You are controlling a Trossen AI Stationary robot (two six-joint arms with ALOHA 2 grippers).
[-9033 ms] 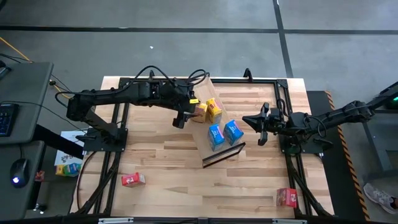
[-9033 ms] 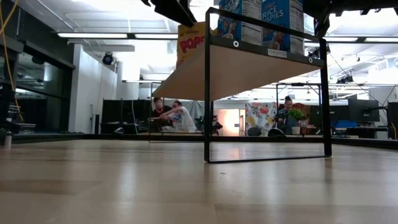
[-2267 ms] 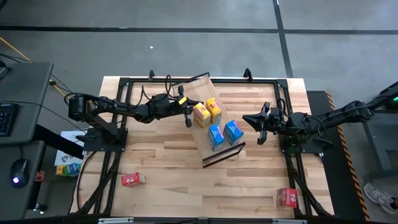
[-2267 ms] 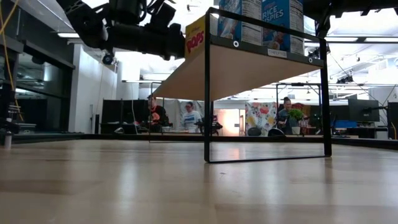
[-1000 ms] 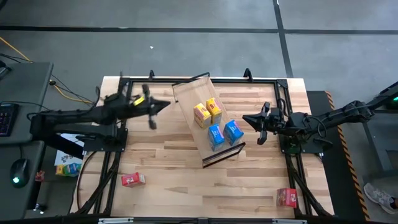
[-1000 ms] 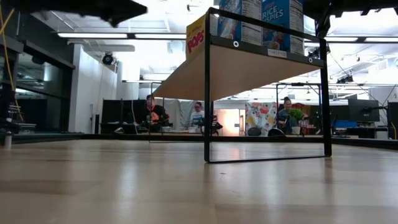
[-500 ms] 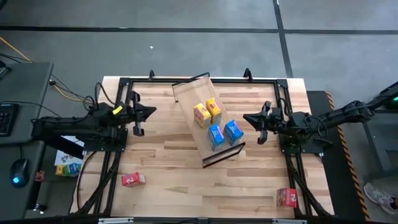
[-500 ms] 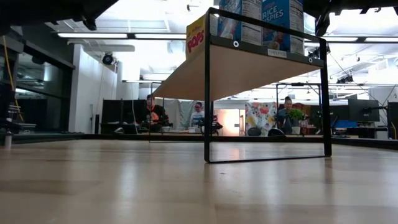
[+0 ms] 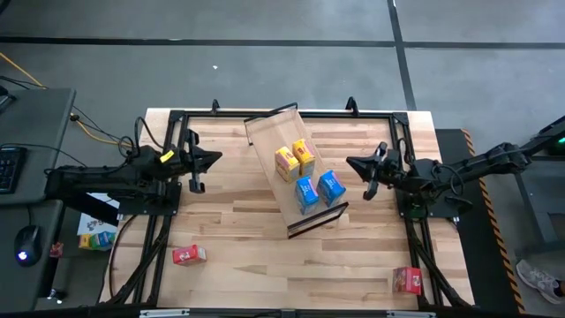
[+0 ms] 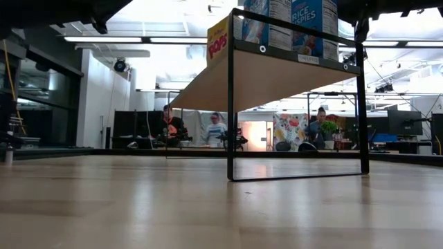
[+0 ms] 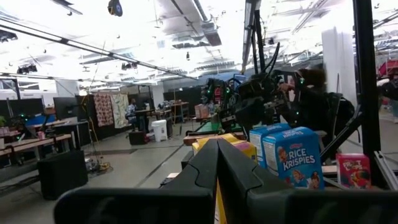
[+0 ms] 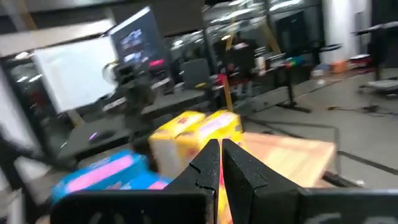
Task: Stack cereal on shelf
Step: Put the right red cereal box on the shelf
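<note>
Nearest loose red box (image 9: 188, 255) lay flat on the table toward the front, closer to the closed, empty left gripper (image 9: 196, 164) than the right gripper (image 9: 370, 172) (also closed, empty).

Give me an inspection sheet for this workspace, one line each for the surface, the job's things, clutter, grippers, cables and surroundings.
Surface: butcher-block table, dark frame rails along its edges.
Job's things: shelf lies at an angle mid-table; two yellow boxes and two blue boxes stand on it. One red box lies on the table near the left front, another red box at the right front corner.
Clutter: nothing seen on the table.
Grippers: left gripper empty, jaws shut, left of the shelf; right gripper empty, jaws shut, right of the shelf.
Cables: yellow cable runs off the left side.
Surroundings: desk with mouse at left; people seated in the room beyond.
</note>
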